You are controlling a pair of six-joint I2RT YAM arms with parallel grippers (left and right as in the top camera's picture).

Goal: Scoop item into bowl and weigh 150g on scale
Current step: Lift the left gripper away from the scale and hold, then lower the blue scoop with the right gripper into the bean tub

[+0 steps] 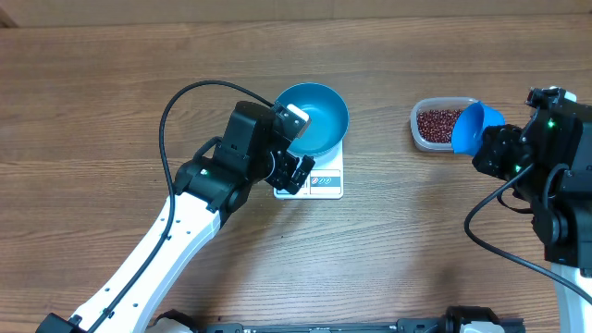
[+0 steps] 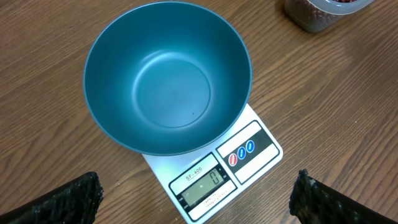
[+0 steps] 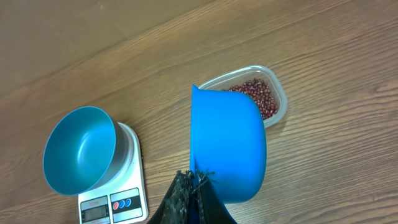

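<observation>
Hovering spread left pincer [image 1: 296, 173] just before bowl [image 1: 319, 120] on scale [image 1: 326, 181]; right pincer [image 3: 193, 186] pinching scoop [image 3: 227, 143].

Wooden table [image 1: 102, 83] — brown, grained surface. Resting directly on it: the white scale [image 1: 326, 181] near centre and a clear plastic tub [image 1: 418, 135] — well apart, toward the right side

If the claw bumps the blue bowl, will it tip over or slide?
Probably slide: the bowl looks empty, so it's likely light, and it sits on the flat, smooth scale. Its wide rim reaches past the scale's edges, so a hard push up high might tip it.
</observation>
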